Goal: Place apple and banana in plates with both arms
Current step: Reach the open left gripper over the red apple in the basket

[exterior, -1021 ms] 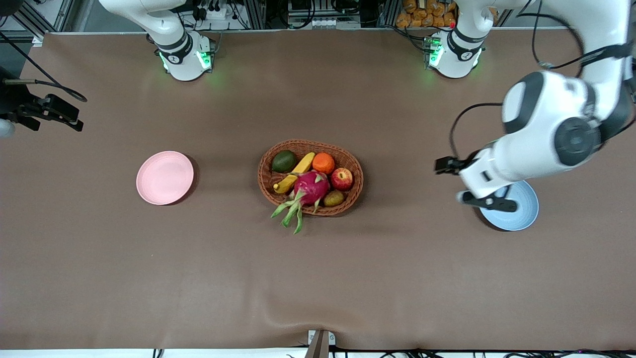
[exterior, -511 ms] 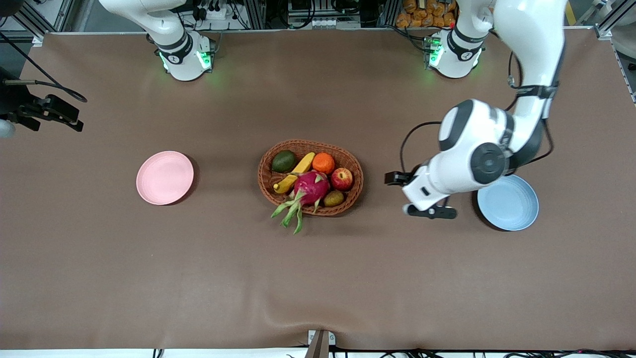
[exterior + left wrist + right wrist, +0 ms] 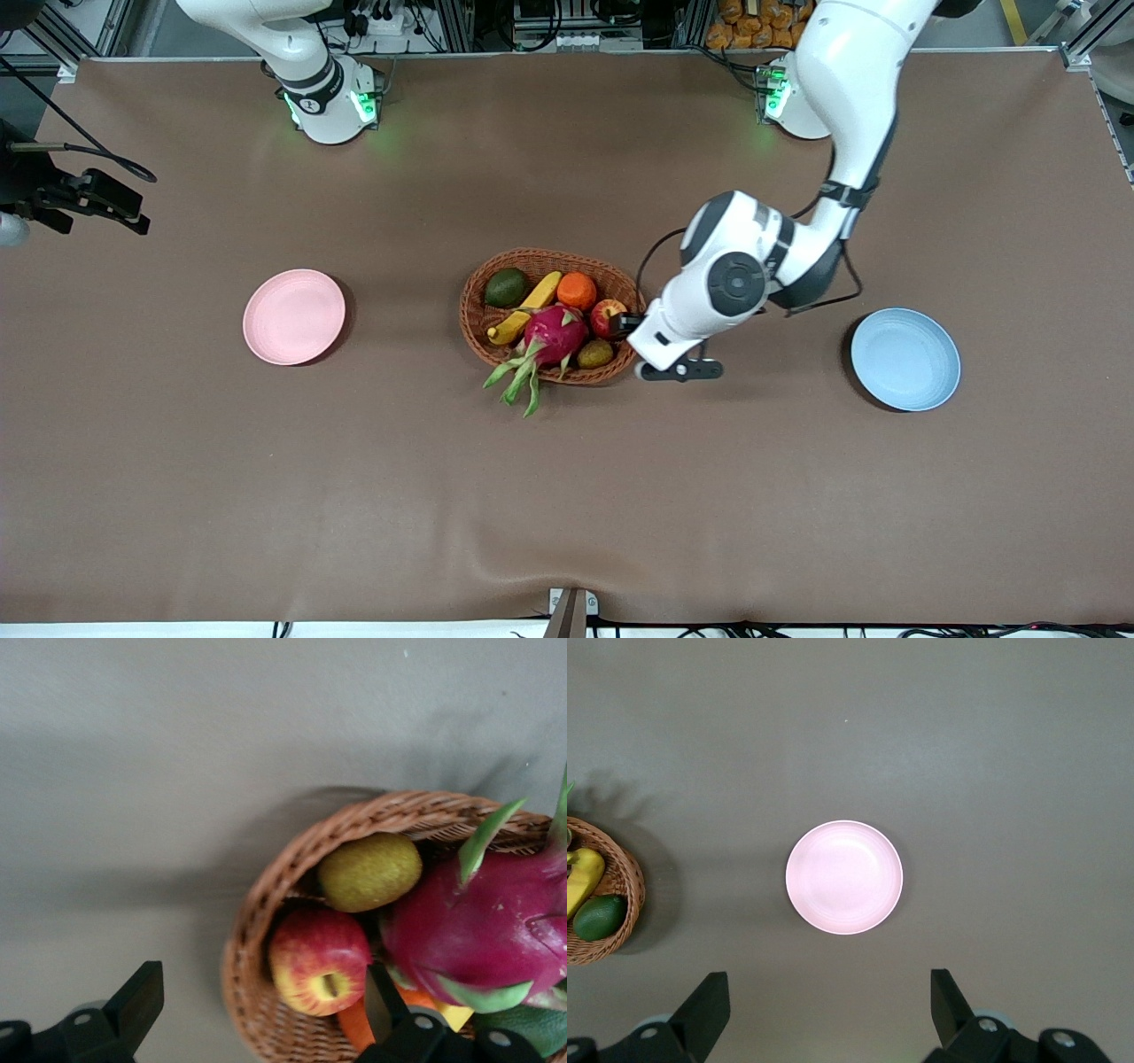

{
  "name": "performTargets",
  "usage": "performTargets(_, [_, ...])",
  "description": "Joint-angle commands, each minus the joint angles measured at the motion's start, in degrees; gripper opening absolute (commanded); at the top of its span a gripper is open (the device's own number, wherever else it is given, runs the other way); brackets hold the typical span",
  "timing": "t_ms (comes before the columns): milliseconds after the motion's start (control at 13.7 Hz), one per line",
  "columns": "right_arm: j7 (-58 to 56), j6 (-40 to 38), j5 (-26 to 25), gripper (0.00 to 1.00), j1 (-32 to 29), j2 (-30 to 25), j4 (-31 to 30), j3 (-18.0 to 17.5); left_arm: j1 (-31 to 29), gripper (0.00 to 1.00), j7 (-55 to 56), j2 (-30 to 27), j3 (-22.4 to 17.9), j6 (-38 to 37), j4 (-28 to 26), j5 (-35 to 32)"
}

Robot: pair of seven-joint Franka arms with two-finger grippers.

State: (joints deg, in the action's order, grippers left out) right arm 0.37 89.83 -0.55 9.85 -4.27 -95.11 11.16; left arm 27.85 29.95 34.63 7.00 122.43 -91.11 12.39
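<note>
Left gripper (image 3: 257,1023): fingers spread wide, holding nothing, positioned over the wicker basket (image 3: 553,315) at its end toward the left arm's side of the table, above the apple (image 3: 609,319). The left arm reaches from its base down across the table, elbow bent, wrist over the basket rim. One second ago this gripper was over the blue plate (image 3: 905,359); it has since travelled to the basket.

Right gripper (image 3: 824,1014): fingers spread wide, empty, high over the pink plate (image 3: 294,316). The right arm waits.

The apple lies in the basket beside the dragon fruit (image 3: 555,335) and orange (image 3: 577,290). The banana (image 3: 526,307) lies in the basket next to the avocado (image 3: 506,287). Both plates are unoccupied.
</note>
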Motion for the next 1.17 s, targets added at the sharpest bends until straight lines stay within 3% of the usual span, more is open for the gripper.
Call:
performTargets(0, [-0.3,0.0,-1.1,1.0,-0.2,0.1,0.0,0.0,1.3,1.0,1.5,2.6,-0.5,1.8,1.5,1.1])
performTargets(1094, [-0.4,0.2,-1.1,1.0,-0.9,0.7,0.1,0.1,5.4,1.0,4.8,5.5,-0.9,2.8,2.3,0.4])
